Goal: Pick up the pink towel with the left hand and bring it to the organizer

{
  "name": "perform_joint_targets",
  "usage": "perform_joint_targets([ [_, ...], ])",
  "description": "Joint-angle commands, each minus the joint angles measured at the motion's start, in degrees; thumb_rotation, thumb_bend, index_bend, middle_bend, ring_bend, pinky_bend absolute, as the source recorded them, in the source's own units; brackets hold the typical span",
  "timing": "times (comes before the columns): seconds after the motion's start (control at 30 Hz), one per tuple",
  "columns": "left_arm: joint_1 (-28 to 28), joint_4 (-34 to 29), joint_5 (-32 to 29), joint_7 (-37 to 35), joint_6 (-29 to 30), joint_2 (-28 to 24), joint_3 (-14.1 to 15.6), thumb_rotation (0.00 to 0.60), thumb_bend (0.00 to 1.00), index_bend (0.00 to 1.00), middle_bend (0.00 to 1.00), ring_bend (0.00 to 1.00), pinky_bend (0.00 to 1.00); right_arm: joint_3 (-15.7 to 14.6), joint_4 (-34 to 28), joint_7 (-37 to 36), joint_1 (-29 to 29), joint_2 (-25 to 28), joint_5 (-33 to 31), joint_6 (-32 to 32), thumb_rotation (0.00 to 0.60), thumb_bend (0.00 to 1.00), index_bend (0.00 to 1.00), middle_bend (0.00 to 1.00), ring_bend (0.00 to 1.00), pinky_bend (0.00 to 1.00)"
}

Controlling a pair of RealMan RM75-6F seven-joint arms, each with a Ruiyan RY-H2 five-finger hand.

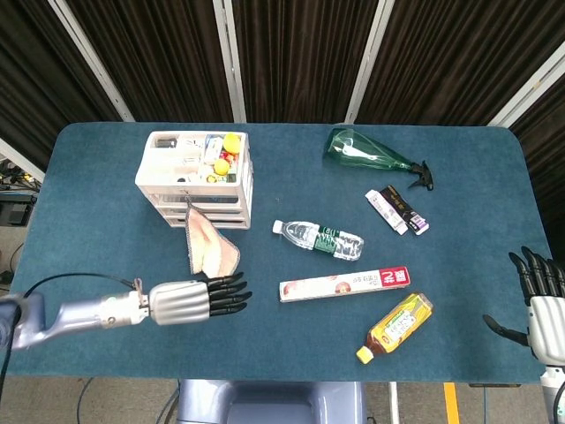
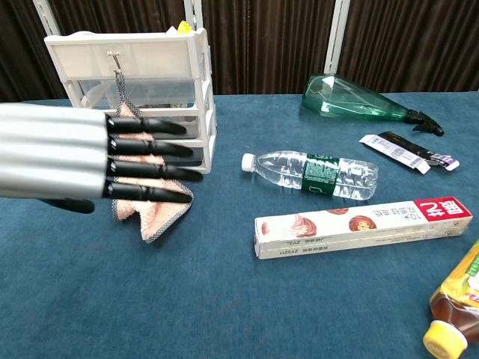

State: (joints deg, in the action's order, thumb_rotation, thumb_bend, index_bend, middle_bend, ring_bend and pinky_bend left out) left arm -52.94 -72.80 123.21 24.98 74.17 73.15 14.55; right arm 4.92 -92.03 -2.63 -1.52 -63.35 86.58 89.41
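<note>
Your left hand (image 1: 196, 300): fingers straight, slightly apart, holding nothing, near front of organizer (image 1: 196, 175). Pink towel (image 1: 210, 246) hanging by top corner from organizer's hook. Right hand (image 1: 540, 305) spread, empty. Label writing unreadable.

The head view looks steeply down on the whole tabletop (image 1: 106, 177) from high up. The chest view sits low and near, facing 12 o'clock. Both share the organizer (image 1: 196, 178) (image 2: 150, 82) and water bottle (image 1: 320, 238) (image 2: 314, 173).

Dark curtains (image 1: 291, 57) — blue table (image 1: 291, 353)
</note>
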Motion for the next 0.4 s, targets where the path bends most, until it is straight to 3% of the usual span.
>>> perform_joint_targets([
  [0.03,9.7,-7.1,-7.6,3.1,6.8,-2.1,-1.5,0.6,0.0,0.05,0.0,0.0,0.0,-0.1,0.0,0.2,0.0,0.1,0.2,0.0,0.6,0.01,0.07,0.0,0.0,0.0],
  [0.27,23.0,-16.2,-17.8,5.4,15.0,-4.5,-1.4,0.6,0.0,0.06,0.0,0.0,0.0,-0.3,0.1,1.1,-0.1,0.1,0.3,-0.4,0.6,0.01,0.06,0.0,0.0,0.0],
  [0.4,30.8,-23.4,-26.8,4.7,17.4,-5.2,-0.9,0.588,0.0,0.01,0.0,0.0,0.0,-0.7,-0.1,2.5,-0.3,0.4,0.4,-1.1,0.6,0.01,0.06,0.0,0.0,0.0],
])
